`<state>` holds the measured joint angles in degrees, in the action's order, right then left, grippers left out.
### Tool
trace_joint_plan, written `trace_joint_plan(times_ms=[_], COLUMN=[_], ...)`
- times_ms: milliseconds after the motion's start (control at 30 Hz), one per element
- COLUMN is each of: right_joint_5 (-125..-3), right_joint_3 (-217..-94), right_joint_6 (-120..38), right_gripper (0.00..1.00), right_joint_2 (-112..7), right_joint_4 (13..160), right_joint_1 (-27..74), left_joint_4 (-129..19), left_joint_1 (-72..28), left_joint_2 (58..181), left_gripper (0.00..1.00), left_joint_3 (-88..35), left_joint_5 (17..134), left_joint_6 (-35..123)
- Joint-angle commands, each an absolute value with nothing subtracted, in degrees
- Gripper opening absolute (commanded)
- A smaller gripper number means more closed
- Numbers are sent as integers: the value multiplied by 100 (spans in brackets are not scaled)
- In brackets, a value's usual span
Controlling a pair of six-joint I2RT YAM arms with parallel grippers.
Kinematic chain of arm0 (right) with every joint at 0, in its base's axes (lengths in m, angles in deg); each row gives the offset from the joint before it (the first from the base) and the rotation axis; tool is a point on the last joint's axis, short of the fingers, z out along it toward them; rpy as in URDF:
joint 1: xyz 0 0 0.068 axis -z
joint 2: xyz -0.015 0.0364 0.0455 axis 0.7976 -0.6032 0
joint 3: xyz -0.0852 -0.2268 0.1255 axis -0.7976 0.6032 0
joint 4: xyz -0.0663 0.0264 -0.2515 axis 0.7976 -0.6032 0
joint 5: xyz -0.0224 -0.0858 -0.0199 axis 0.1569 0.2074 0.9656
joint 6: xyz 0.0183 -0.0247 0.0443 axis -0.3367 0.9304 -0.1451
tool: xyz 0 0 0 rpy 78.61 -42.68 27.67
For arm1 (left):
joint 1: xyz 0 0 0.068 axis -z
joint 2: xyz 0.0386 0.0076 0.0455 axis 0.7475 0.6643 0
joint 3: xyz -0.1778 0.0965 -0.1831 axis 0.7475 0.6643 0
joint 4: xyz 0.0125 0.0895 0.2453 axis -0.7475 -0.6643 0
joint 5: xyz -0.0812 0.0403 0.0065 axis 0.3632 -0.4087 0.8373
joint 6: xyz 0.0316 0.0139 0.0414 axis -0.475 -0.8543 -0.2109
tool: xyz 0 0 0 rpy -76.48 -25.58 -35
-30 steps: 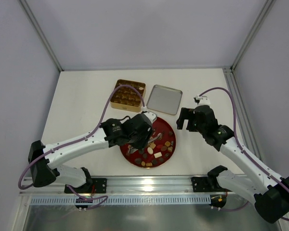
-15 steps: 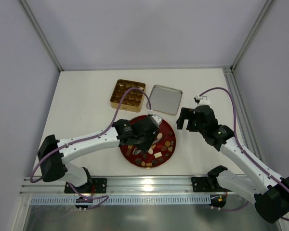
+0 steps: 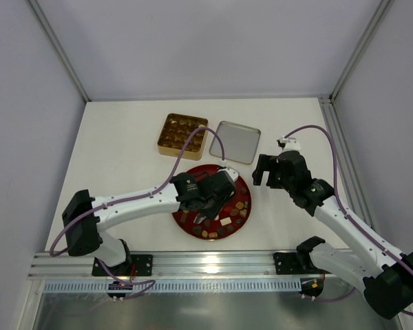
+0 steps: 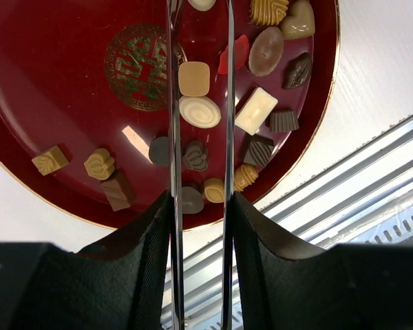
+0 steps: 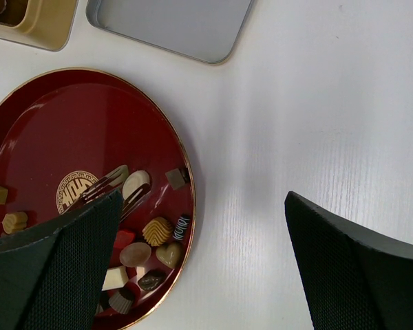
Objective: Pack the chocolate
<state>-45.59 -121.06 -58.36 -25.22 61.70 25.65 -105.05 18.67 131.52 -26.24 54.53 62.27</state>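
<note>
The chocolate (image 3: 224, 221) lies as several small brown, caramel and cream pieces on the round dark-red plate (image 3: 235, 184). My left gripper (image 3: 217, 192) hovers over the plate, shut on a pair of metal tongs (image 4: 172, 103). In the left wrist view the tong blades run over the chocolate (image 4: 199, 111) on the plate (image 4: 55, 82). In the right wrist view the tongs (image 5: 100, 187) end at a cream oval piece (image 5: 136, 184); I cannot tell if it is gripped. My right gripper (image 3: 272, 172) is open and empty, over bare table right of the plate (image 5: 55, 137).
The square gold tin (image 3: 182, 133) stands open behind the plate, with chocolates in its compartments. Its grey lid (image 3: 235, 141) lies upside down to the right of it. The metal rail (image 3: 206, 261) runs along the table's near edge.
My left arm has swung to the right over the plate with the tongs, and its cable still crosses the tin. The right arm has not moved.
</note>
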Motion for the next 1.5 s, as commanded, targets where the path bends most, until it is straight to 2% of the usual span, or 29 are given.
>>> trace_joint_plan(times_ms=[0,500,1200,1467], right_joint_5=[-4562,-4579,-4588,-4605], right_joint_3=[-12098,-12080,-12089,-12142], right_joint_6=[-5859,-5859,-5859,-5850], right_gripper=[100,100,100,100], right_joint_2=[-2409,-2391,-2391,-2409], right_joint_4=[6355,6355,6355,6347], right_joint_1=[2583,2583,2583,2583], left_joint_4=[-10614,-10667,-10913,-10843], left_joint_1=[1921,1930,1886,1229], left_joint_2=[13162,13197,12740,12538], left_gripper=[38,29,29,29], left_joint_3=[-2912,-2947,-3167,-3245], left_joint_5=[5192,5122,4612,4683], left_joint_6=[6226,6156,6059,5840])
